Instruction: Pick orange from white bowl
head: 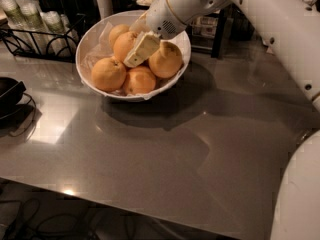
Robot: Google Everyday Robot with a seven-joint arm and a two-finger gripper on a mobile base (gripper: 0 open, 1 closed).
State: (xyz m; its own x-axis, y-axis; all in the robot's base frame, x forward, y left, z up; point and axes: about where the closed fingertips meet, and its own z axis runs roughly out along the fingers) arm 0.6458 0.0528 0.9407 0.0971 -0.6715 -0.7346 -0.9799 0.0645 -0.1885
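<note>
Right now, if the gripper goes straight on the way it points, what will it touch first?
The gripper is over the white bowl, pointing down-left among the fruit. It would probably first meet the front-left orange, though depth is unclear.

1. The gripper point(141, 50) sits low inside the white bowl point(85, 41), hemmed in by closely packed oranges point(107, 74).
2. A wire rack point(25, 41) crowds the far left.
3. The near worktop point(150, 159) offers open passage.
</note>
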